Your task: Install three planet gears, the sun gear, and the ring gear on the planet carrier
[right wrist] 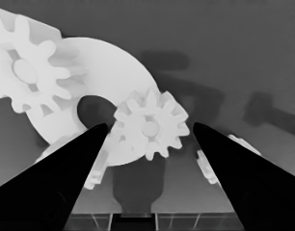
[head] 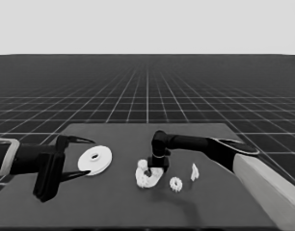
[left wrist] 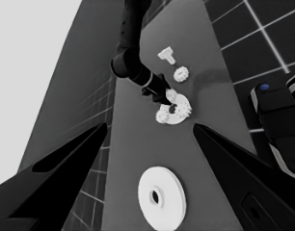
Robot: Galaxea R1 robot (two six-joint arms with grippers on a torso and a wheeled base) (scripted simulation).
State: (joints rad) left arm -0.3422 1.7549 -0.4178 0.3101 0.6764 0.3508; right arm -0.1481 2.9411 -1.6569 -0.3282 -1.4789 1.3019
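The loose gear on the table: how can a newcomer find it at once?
Find the smaller round part at the table's middle, under the right gripper. The loose gear lies beside it on bare table, apart, before the thin white piece; the other gears sit on that part.

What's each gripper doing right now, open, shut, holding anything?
Left gripper: open, empty, parked beside the larger white round part.
Right gripper: open, fingers either side of a small white toothed gear on the smaller white round part.

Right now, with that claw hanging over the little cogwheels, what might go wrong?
The right gripper is open around a gear seated on the smaller round part; pulling away carelessly might drag it off. Another seated gear sits close by and could get bumped. One loose gear still awaits pickup.
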